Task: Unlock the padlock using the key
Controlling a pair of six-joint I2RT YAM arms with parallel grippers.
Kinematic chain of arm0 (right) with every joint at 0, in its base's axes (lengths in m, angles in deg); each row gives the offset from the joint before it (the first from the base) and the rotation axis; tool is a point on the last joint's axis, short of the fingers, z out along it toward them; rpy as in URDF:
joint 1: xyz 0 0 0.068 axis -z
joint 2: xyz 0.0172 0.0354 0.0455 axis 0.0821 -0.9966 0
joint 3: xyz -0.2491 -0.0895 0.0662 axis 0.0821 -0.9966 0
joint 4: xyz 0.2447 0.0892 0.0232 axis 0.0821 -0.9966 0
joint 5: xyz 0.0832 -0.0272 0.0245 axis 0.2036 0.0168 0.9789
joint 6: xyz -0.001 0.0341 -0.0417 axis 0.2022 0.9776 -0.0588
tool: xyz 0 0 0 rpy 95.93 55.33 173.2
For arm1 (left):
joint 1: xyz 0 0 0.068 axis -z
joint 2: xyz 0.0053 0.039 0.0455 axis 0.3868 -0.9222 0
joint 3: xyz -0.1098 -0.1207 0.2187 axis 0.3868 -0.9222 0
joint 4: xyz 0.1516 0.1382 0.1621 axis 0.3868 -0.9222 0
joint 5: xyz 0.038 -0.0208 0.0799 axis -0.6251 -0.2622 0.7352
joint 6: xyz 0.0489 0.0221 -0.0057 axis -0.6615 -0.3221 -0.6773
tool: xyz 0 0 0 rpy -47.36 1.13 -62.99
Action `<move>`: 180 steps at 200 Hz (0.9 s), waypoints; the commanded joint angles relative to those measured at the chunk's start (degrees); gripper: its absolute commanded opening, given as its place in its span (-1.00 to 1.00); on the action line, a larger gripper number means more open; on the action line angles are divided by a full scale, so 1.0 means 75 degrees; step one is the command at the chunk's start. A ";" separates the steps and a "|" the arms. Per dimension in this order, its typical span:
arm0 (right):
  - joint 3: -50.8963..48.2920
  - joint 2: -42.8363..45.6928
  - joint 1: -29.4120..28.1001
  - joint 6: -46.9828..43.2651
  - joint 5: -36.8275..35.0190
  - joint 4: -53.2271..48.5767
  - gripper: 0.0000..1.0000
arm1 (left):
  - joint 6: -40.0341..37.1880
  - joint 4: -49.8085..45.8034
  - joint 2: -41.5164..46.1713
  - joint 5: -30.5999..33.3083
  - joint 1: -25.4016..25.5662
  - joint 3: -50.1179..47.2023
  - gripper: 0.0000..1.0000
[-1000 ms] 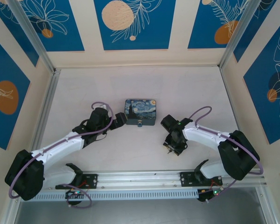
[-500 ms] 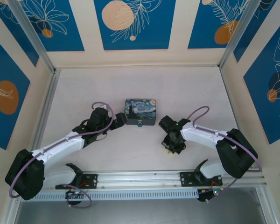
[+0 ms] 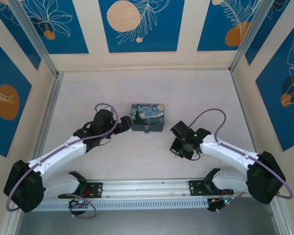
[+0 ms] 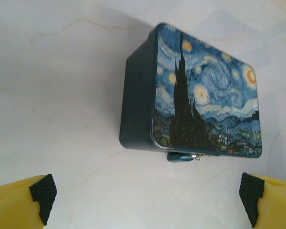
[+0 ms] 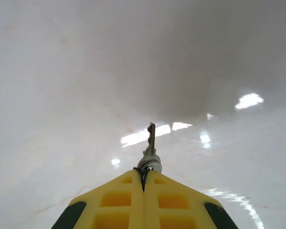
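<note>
- 3 blue-panelled walls (image 3: 137,24) ring the pale marbled table (image 3: 137,88).
- Padlock (image 4: 183,156) hangs on the box's (image 4: 205,109) near side.
- Left gripper (image 4: 146,195), left of box, gapes empty.
- Right gripper (image 5: 144,183), right of box, pinches the key (image 5: 151,138).

Worktop (image 3: 152,88): one.
Box (image 4: 205,109), dark blue with a swirled night-sky print: one.
Padlock (image 4: 182,156), small, dark blue: one.
Key (image 5: 150,138), thin metal: one.
Arms, mine, white: two, my left arm (image 3: 63,149) and my right arm (image 3: 230,152).
Pincers, mine: two, my left pincer (image 4: 146,193) and my right pincer (image 5: 144,183).
Yellow fingers (image 4: 14,205): four, two per pincer.
</note>
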 commanded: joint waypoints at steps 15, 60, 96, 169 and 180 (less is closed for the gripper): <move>-0.0218 0.0948 0.0168 -0.1689 0.0711 0.1369 -1.00 | -0.0302 -0.0487 0.0499 0.0436 -0.0012 0.0238 1.00; -0.0276 0.1576 0.0929 -0.2983 0.3075 0.3770 -1.00 | 0.0159 0.0204 0.0248 -0.1011 -0.0011 0.0502 1.00; -0.0141 0.1170 0.1751 -0.3361 0.5048 0.5428 -1.00 | 0.0888 0.1330 -0.0211 -0.2023 -0.0008 0.0652 1.00; -0.0351 -0.0247 0.2638 -0.2540 0.7314 0.9113 -1.00 | 0.2391 0.3689 -0.1344 -0.2969 0.0033 0.0664 0.96; -0.0230 -0.0461 0.2651 -0.2571 0.7650 0.9251 -1.00 | 0.2412 0.3878 -0.1473 -0.3059 0.0035 0.0699 0.95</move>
